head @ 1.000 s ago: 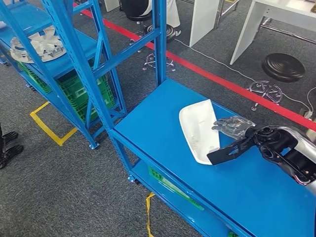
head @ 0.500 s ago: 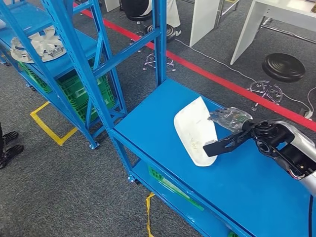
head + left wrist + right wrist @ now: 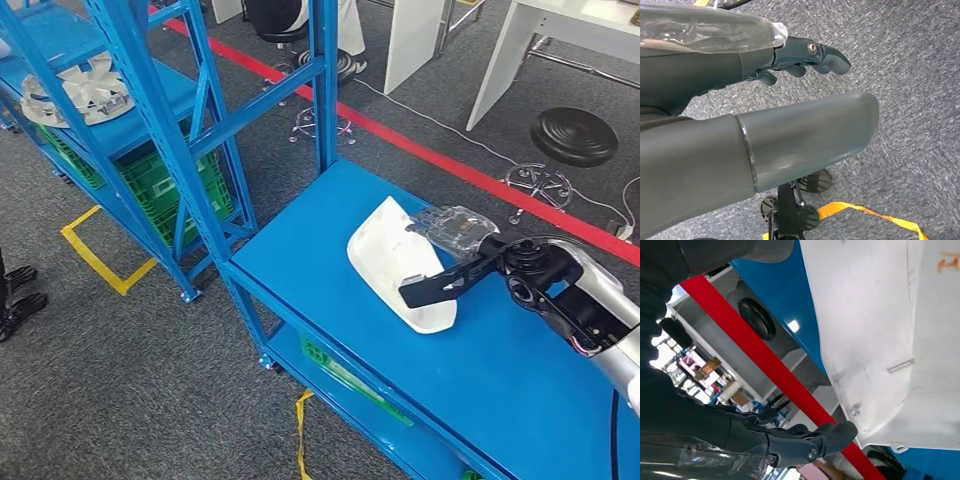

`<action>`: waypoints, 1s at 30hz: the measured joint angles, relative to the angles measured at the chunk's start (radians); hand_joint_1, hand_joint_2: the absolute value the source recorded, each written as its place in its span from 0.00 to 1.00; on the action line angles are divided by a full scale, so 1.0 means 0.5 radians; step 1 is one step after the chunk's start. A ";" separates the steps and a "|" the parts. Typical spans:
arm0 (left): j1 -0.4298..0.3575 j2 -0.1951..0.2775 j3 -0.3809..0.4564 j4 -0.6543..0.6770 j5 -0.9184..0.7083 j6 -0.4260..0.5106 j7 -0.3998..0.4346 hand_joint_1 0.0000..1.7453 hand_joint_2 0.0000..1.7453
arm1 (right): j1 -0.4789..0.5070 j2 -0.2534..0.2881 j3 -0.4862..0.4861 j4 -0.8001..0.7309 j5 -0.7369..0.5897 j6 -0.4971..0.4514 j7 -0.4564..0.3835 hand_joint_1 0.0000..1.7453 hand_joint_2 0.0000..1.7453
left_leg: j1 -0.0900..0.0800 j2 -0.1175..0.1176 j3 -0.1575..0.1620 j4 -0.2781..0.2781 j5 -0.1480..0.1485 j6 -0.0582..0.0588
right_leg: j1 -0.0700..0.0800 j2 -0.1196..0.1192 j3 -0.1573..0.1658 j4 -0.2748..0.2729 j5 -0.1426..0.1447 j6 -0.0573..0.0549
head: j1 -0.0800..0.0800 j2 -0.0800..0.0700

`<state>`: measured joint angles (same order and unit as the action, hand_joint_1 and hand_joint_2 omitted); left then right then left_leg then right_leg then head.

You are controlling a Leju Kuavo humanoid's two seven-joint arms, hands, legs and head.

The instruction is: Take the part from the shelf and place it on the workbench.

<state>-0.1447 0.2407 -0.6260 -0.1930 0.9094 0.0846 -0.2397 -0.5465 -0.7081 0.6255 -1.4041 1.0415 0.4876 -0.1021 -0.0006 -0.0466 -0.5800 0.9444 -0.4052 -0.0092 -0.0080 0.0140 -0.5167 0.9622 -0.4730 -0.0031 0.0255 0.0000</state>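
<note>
Floor point(image 3: 113, 380): grey carpet, crossed by a red line point(image 3: 453, 165) beyond the bench and marked with yellow tape point(image 3: 98, 262) near the shelf foot.

Shelf point(image 3: 162, 130): blue steel rack at upper left. A white fan-shaped part point(image 3: 83, 90) lies on its upper level; a green crate point(image 3: 170, 190) sits on the level below.

Bench point(image 3: 498, 390): blue top, standing just beside the shelf, with a lower blue level beneath.

Part point(image 3: 392, 262): a white moulded panel on the bench top, towards the far side, one end tilted slightly upward. In the right wrist view its pale upper face stands close in front of the hand, above the blue surface.

Right hand point(image 3: 445, 255): reaching in from the right, open over the part, with the dark thumb across its top face and the clear-covered fingers point(image 3: 453, 225) clear of its far edge.

Left hand point(image 3: 802, 55): hanging over the carpet, fingers curled loosely inward, nothing in it. Whether clenched or relaxed, I cannot tell.
</note>
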 joint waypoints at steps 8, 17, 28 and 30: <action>0.000 -0.004 0.000 0.000 0.004 0.010 -0.004 0.00 0.00 | -0.035 0.070 0.007 0.064 0.034 -0.060 -0.029 0.00 1.00 | 0.000 0.000 0.000 0.000 0.000 0.000 | 0.000 -0.001 0.000 0.000 0.000 0.000 | 0.000 0.000; 0.000 -0.006 -0.011 0.000 0.005 0.011 -0.004 0.00 0.00 | -0.035 0.107 0.009 0.099 0.033 -0.057 -0.036 0.00 1.00 | 0.000 0.000 0.000 0.000 0.000 0.000 | 0.000 0.000 0.000 0.000 0.000 0.000 | 0.000 0.000; -0.001 -0.006 -0.017 0.000 0.005 0.012 -0.004 0.00 0.00 | -0.035 0.129 0.019 0.117 0.024 -0.055 -0.037 0.00 1.00 | 0.000 0.000 0.000 0.000 0.000 0.000 | 0.000 0.000 0.000 0.000 0.000 0.000 | 0.000 0.000; 0.000 -0.006 -0.017 0.000 0.005 0.013 -0.004 0.00 0.00 | -0.034 0.132 0.020 0.122 0.013 -0.057 -0.035 0.00 1.00 | 0.000 0.000 0.000 0.000 0.000 0.000 | 0.000 0.000 0.000 0.000 0.000 0.000 | 0.000 0.000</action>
<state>-0.1450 0.2377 -0.6346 -0.1930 0.9117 0.0913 -0.2419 -0.5638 -0.6421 0.6355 -1.3432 1.0480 0.4592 -0.1195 -0.0006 -0.0468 -0.5798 0.9444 -0.4051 -0.0092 -0.0080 0.0139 -0.5169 0.9622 -0.4730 -0.0031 0.0255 0.0000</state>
